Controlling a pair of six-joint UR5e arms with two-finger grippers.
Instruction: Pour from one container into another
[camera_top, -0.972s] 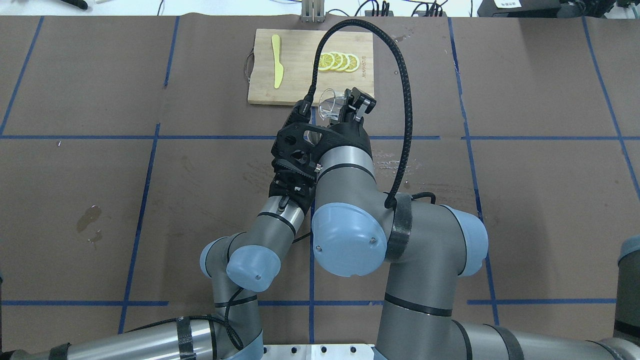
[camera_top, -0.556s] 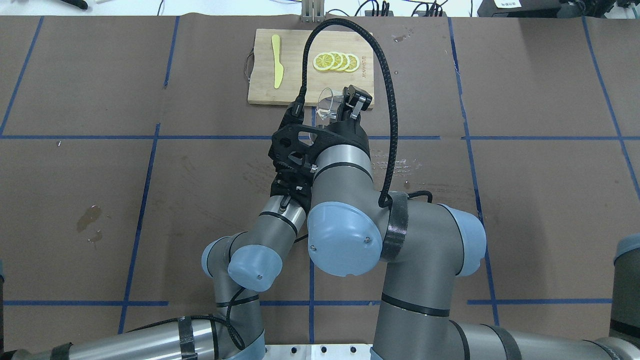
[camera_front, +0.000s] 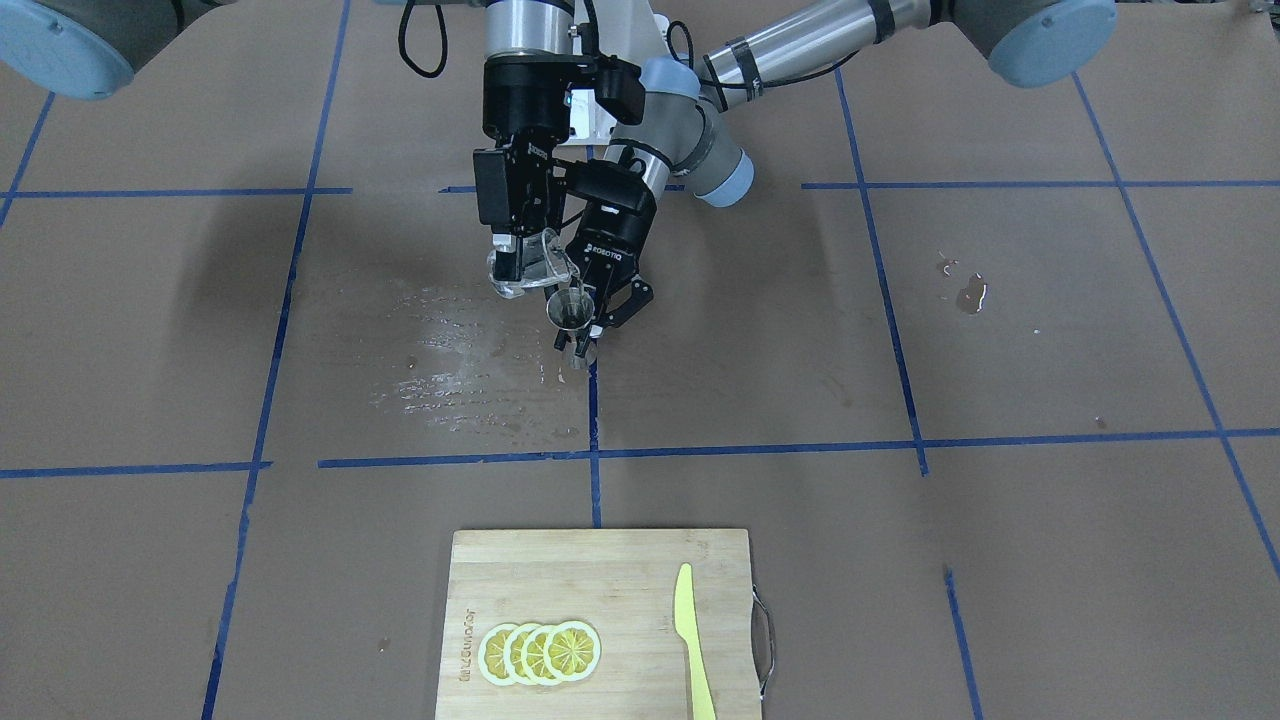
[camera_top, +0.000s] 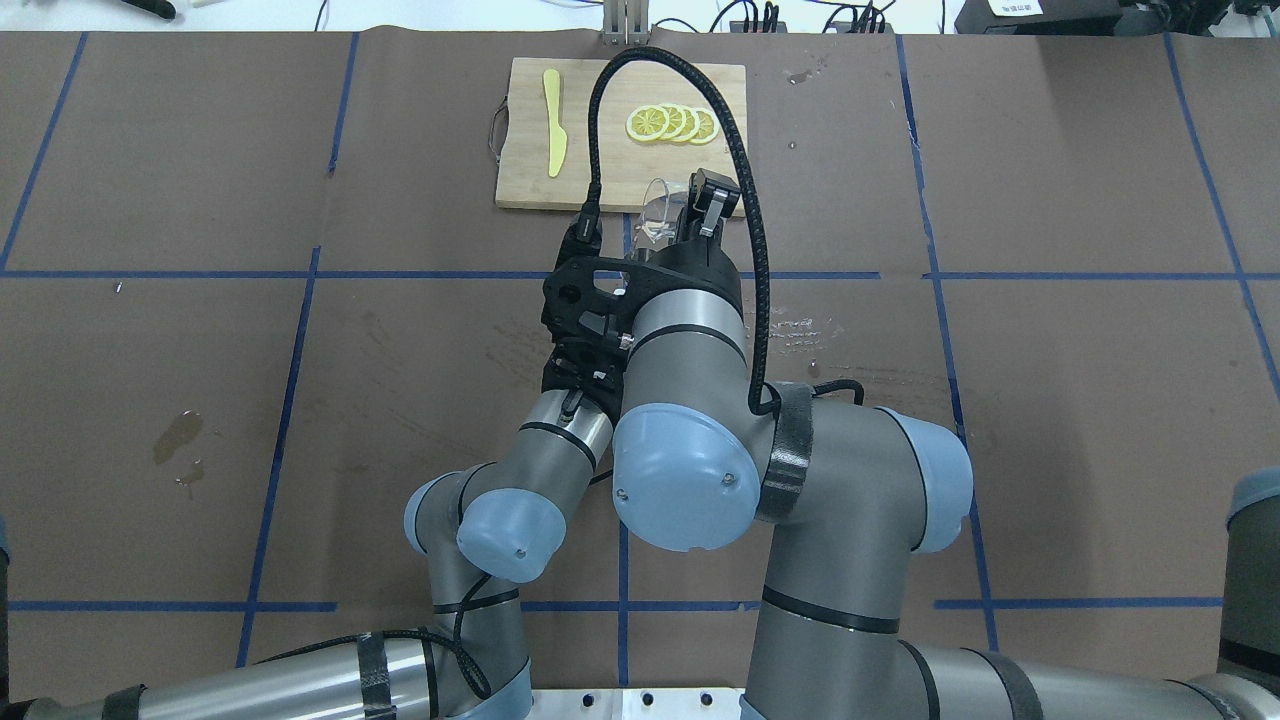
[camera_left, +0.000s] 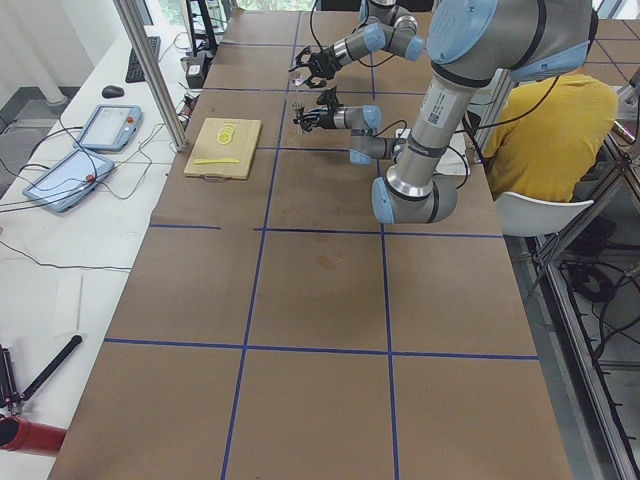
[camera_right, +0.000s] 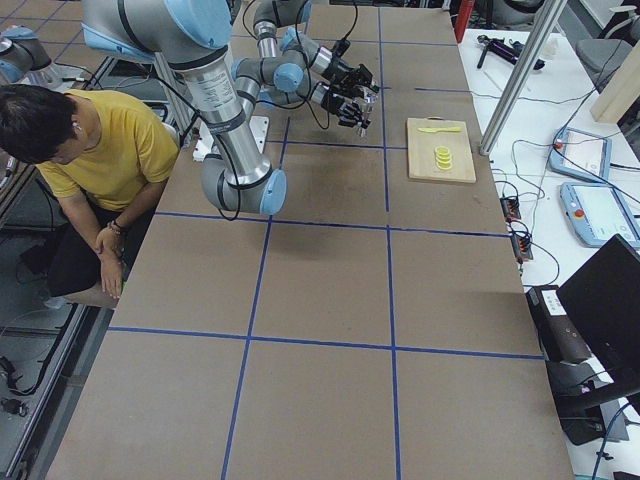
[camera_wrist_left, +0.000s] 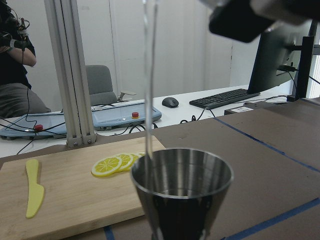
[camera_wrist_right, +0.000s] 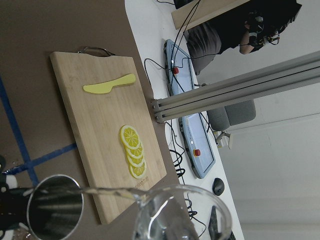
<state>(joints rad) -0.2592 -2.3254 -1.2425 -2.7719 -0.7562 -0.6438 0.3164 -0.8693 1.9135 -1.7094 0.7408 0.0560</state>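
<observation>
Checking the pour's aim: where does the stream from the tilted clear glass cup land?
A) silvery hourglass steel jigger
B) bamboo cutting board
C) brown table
A: the stream from the clear glass cup drops into the open mouth of the silvery hourglass steel jigger.

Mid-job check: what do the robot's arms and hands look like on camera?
The left arm and right arm are silver-grey tubes with pale-blue joint caps and black straps. The left hand, marked ROBOTIQ, and right hand are black. A black braided cable loops from the right arm.
</observation>
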